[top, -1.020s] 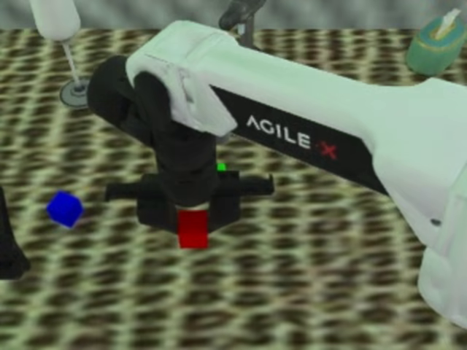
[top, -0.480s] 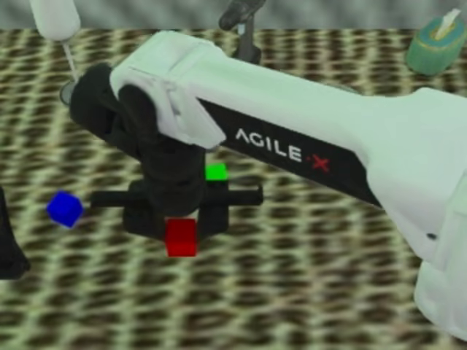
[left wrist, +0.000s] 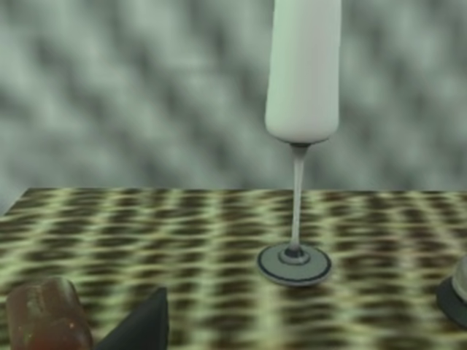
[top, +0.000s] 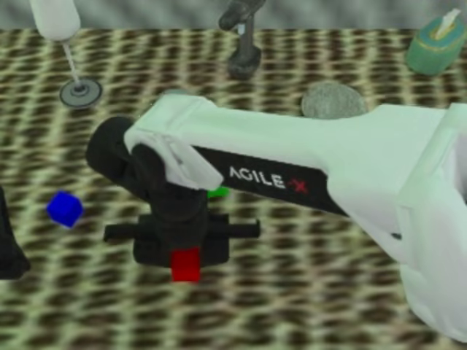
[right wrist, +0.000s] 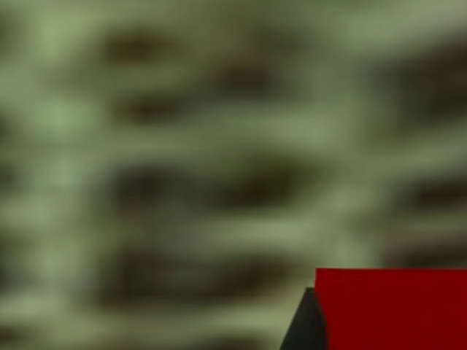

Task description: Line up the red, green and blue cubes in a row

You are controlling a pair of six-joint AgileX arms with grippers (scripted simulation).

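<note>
My right gripper [top: 184, 251] hangs over the middle-left of the table, shut on the red cube [top: 185, 265]. In the right wrist view the red cube [right wrist: 394, 310] fills the lower corner, with one dark finger [right wrist: 306, 329] pressed against its side. Only a sliver of the green cube [top: 217, 192] shows, just behind the gripper and under the right forearm. The blue cube [top: 64, 209] lies alone on the left side. My left gripper [top: 7, 251] is parked at the left edge; one fingertip [left wrist: 148, 322] shows in its wrist view, with bare table beside it.
A wine glass [top: 79, 91] stands at the back left and also shows in the left wrist view [left wrist: 295, 259]. A dark stand [top: 244, 51], a grey dome bell [top: 333, 100] and a teal container [top: 436, 44] line the back. A brown object [left wrist: 44, 317] lies near the left gripper.
My right gripper has carried the red cube toward the table's near edge. The forearm came with it, covering most of the green cube and uncovering the bell. The left arm stayed still.
</note>
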